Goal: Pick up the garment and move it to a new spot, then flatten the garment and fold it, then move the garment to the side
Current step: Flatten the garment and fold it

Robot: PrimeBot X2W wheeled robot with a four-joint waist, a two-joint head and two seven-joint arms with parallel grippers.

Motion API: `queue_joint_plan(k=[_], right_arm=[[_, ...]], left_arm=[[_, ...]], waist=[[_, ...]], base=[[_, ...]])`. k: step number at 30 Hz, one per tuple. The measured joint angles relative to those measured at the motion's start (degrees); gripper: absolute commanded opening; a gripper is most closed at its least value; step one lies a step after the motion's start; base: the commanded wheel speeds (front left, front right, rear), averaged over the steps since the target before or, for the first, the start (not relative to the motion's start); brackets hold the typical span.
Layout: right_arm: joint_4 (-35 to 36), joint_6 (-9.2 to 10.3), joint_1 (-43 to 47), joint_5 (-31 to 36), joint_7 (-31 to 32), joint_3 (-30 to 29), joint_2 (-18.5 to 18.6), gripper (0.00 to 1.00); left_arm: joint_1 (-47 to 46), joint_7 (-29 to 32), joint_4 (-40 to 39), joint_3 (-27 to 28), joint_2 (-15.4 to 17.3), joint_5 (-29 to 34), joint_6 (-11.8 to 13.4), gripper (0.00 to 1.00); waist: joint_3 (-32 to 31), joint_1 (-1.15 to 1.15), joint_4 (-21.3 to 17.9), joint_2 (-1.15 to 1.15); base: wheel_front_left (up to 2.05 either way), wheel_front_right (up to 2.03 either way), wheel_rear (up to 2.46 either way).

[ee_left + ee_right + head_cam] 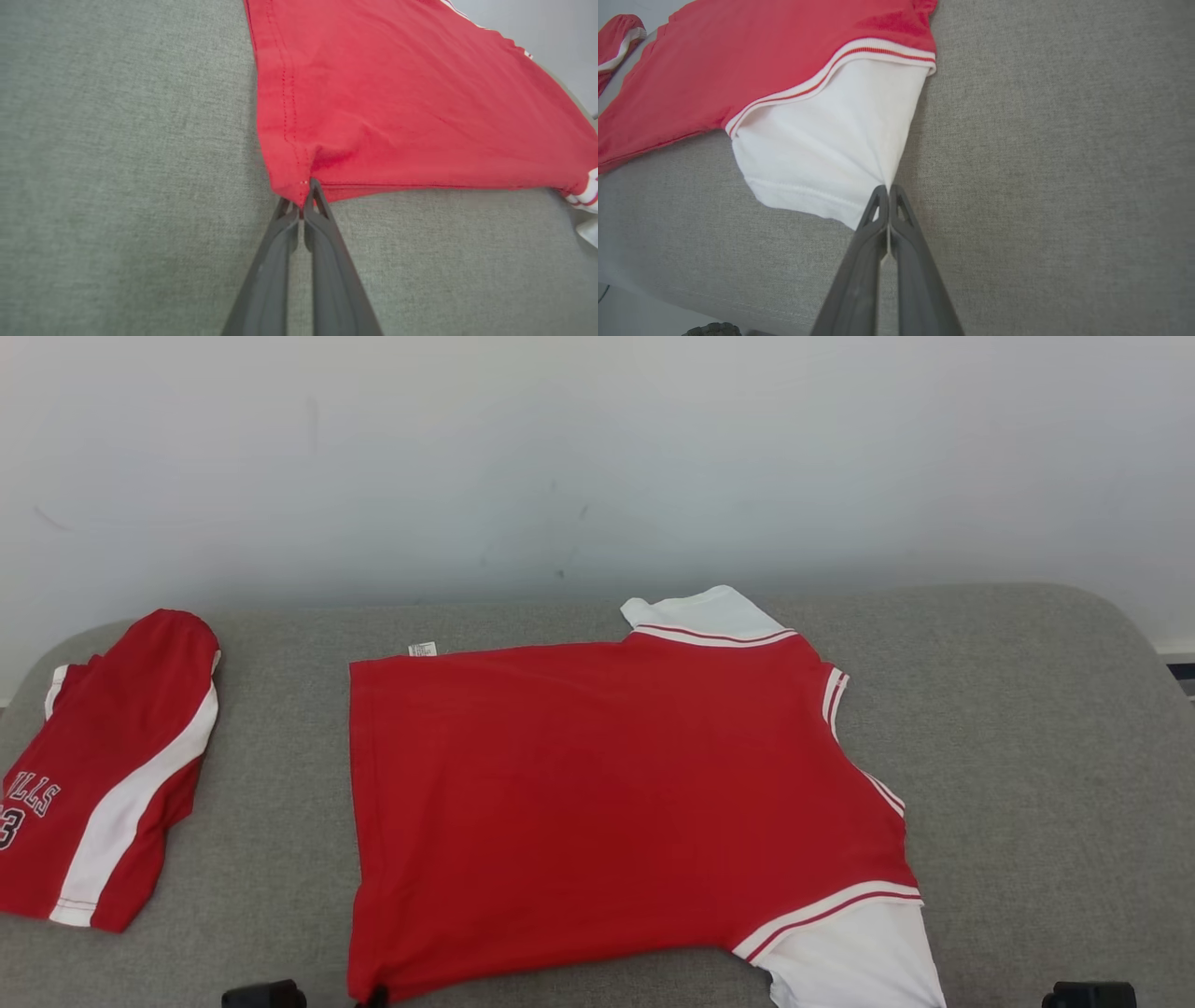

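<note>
I count 2 pieces of clothing on 1 grey cushion (1027, 756): 1 red garment (607, 803) and 1 pair of red shorts (103, 775) well to the garment's left. The garment has 2 white sleeves, 1 far sleeve (705, 611) and 1 near sleeve (854, 957), plus 1 small white label (422, 649) at its far left corner. I have 2 grippers, my left gripper (303, 198) at the garment's near left corner and my right gripper (888, 191) at the near sleeve, each with 2 dark fingers, 4 altogether. Beyond the garment stands 1 pale wall (597, 457).
</note>
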State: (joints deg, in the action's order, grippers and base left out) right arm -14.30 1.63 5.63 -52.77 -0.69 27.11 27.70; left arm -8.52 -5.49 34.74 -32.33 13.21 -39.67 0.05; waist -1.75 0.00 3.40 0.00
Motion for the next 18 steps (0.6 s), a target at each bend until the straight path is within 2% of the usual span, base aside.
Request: queue_joint_plan(k=[1, 2, 3, 4, 5, 6, 7, 14, 18], right_arm=[[-0.04, 0.25, -0.03, 0.12, 0.25, 0.01, 0.23, 0.00], [-0.12, 0.46, -0.07, 0.36, 0.31, 0.01, 0.40, 0.00], [-0.19, 0.47, -0.08, 0.51, 0.71, 0.02, 0.53, 0.00], [-0.24, 0.73, -0.10, 0.51, 0.78, 0.05, 0.55, 0.00], [-0.31, 0.92, -0.14, 0.51, 1.00, 0.12, 0.55, 0.00], [-0.37, 0.94, -0.18, 0.53, 1.25, 0.26, 0.55, 0.44], [-0.38, 0.94, -0.20, 0.53, 1.26, 0.34, 0.53, 0.99], [0.19, 0.96, 0.03, -3.69, 1.20, -3.04, -0.09, 1.00], [1.44, 1.12, 0.51, -3.78, 0.36, -4.46, 0.45, 1.00]], left_arm=[[0.00, 0.01, 0.12, -0.09, 0.32, 0.24, 0.02, 0.00], [0.00, 0.20, 0.19, -0.07, 0.57, 0.26, 0.09, 0.16], [0.00, 0.32, 0.20, -0.05, 0.62, 0.25, 0.37, 0.40], [-0.01, 0.55, 0.21, -0.04, 0.54, 0.24, 0.45, 0.55], [-0.01, 0.68, 0.21, 0.01, 0.45, 0.21, 0.45, 0.99], [-0.01, 0.69, 0.22, 0.11, 0.40, 0.12, 0.47, 1.00], [-0.01, 0.70, 0.23, 0.20, 0.35, 0.00, 0.56, 1.00], [1.08, 0.58, -0.36, 1.26, 0.43, -0.56, 2.07, 1.00], [2.73, -1.02, -2.25, 2.20, 0.82, -0.63, 3.02, 1.00]], waist=[[0.03, 0.00, 0.03, 0.00], [0.05, 0.00, 0.05, 0.00], [0.07, 0.00, 0.08, 0.00], [0.07, 0.00, 0.11, 0.00], [0.07, 0.00, 0.13, 0.00], [0.05, 0.00, 0.15, 0.00], [0.04, 0.00, 0.16, 0.00], [-0.18, 0.00, 0.01, 0.00], [-0.32, 0.00, 0.03, 0.00]], base=[[0.00, 0.00, 0.00], [0.00, 0.00, 0.00], [0.00, 0.00, 0.00], [0.00, 0.00, 0.00], [0.00, 0.00, 0.00], [0.00, 0.00, 0.00], [0.00, 0.00, 0.00], [0.00, 0.00, 0.00], [0.00, 0.00, 0.00]])
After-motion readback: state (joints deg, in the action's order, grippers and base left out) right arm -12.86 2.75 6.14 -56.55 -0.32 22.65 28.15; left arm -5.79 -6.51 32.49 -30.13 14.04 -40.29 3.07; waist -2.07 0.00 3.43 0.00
